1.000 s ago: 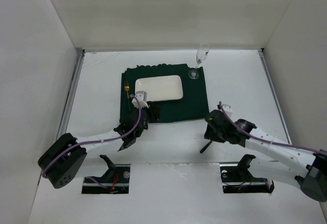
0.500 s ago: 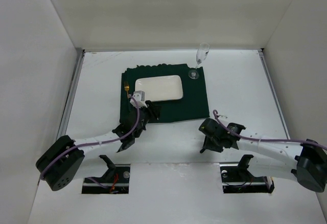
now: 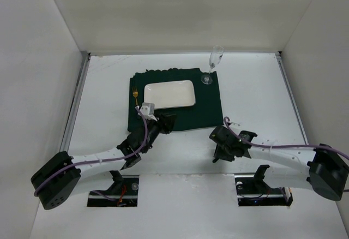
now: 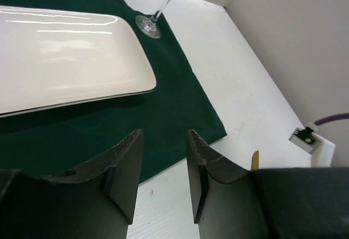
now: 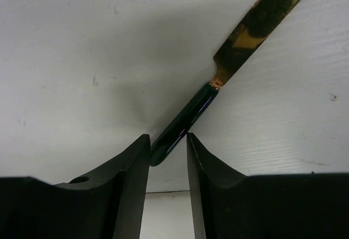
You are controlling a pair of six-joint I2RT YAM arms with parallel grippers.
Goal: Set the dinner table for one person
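Observation:
On the white dinner table (image 3: 256, 97) lies a dark green placemat (image 3: 202, 108) with a white rectangular plate (image 3: 169, 94), a gold fork (image 3: 134, 94) to its left and a wine glass (image 3: 214, 63) at its far right corner. My left gripper (image 3: 166, 123) is open and empty over the placemat's near edge (image 4: 180, 91), with the plate (image 4: 65, 59) and glass (image 4: 158, 15) ahead. My right gripper (image 3: 220, 153) is low at the table's near side. Its jaws (image 5: 167, 136) are open and straddle the dark handle end of a gold-bladed knife (image 5: 185, 119) that lies flat.
White walls enclose the table on three sides. Metal rails (image 3: 76, 108) run along its left and right edges. The arm mounts (image 3: 114, 187) sit below the near edge, close behind both grippers.
My right gripper has moved left and toward the near edge, down onto the knife's handle. My left arm has stretched a little right along the placemat's near edge.

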